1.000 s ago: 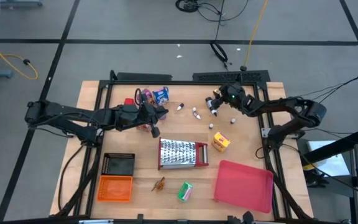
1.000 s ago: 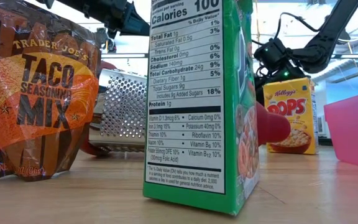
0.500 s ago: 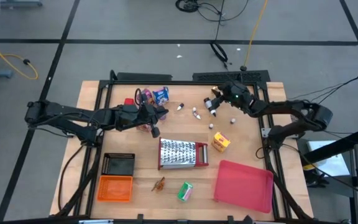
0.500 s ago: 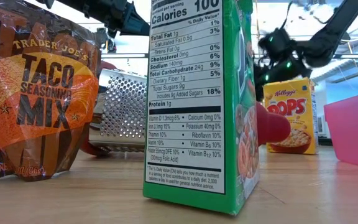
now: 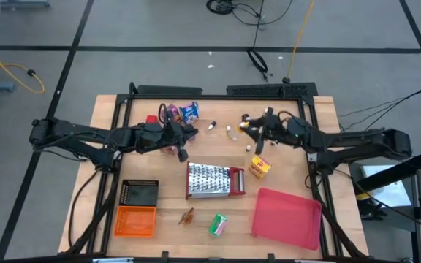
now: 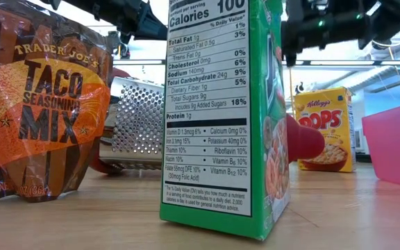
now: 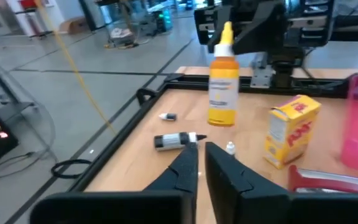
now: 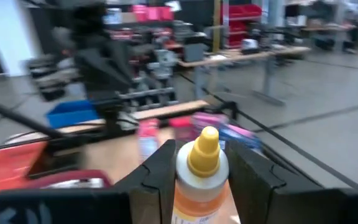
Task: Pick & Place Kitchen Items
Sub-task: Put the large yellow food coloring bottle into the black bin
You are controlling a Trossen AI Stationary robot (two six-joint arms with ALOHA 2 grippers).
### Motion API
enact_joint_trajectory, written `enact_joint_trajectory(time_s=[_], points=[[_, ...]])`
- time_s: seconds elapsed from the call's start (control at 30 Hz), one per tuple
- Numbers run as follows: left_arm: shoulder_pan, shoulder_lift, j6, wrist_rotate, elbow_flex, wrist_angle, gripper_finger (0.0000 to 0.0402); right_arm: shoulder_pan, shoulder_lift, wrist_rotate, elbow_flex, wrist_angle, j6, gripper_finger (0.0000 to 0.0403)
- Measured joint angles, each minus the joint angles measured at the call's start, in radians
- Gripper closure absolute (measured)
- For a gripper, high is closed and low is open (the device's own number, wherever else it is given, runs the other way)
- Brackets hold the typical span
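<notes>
Small yellow-capped orange plastic bottle (image 7: 221, 81): lifted clear of the wooden bench (image 5: 108, 172), pinched at the neck between the fingers (image 8: 161, 163) of the right hand (image 8: 201, 171), upright, hanging over the far middle of the bench. In the high view the right hand (image 5: 252, 125) sits just past the tiny dark bottle (image 7: 174, 140) lying on its side and the tiny white-capped bit (image 7: 229, 147) beside it. Yellow Corn Pops mini box (image 5: 259, 167) stands on the bench near and below the carried bottle, next to the steel grater with red end (image 5: 215, 180). Flat red tray (image 5: 287, 217) at the near right, apart from all of it.

Left hand (image 7: 199, 163) high over the far left of the bench, fingers pressed nearly together, nothing seen between them; it waits near the pink and blue packets (image 5: 181, 112). Green cereal box (image 6: 224, 111) and orange taco seasoning pouch (image 6: 40, 104) stand at the near edge, untouched.

Step, as I judge it: transport phase, bottle grasped and in the air, not yet placed. Where it ends up is not clear from here; the left hand is the likely next stop. The next move needs the right arm to carry the bottle without tipping it, clear the Pops box and grater, bring it to the left hand, then spread the fingers once that hand grips it. Risk: slim bottle held only at the neck may swing or tip on release.
</notes>
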State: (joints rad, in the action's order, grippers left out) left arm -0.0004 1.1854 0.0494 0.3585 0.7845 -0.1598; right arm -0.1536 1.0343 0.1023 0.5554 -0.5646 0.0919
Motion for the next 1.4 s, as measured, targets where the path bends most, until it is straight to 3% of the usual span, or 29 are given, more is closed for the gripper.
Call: enact_joint_trajectory(time_s=[0.27,0.47,0.63,1.23,1.4], points=[[-0.001,0.0,-0.068,-0.044,0.0,-0.016,0.0246,0.155,0.059,0.031,0.117,0.026,-0.083,0.0295],[-0.009,0.008,-0.137,-0.053,0.0,-0.036,0.0163,0.18,0.144,0.032,0.189,0.025,-0.102,0.0295],[-0.029,0.044,-0.137,-0.117,0.001,-0.076,0.0126,0.182,0.226,0.032,0.262,0.026,-0.125,0.0295],[-0.054,0.211,-0.123,-0.15,0.002,-0.294,0.0117,0.182,0.356,0.027,0.383,0.047,-0.139,0.0295],[-0.053,0.235,-0.13,-0.157,0.0,-0.309,0.0158,0.182,0.356,0.024,0.384,0.054,-0.138,0.0295]])
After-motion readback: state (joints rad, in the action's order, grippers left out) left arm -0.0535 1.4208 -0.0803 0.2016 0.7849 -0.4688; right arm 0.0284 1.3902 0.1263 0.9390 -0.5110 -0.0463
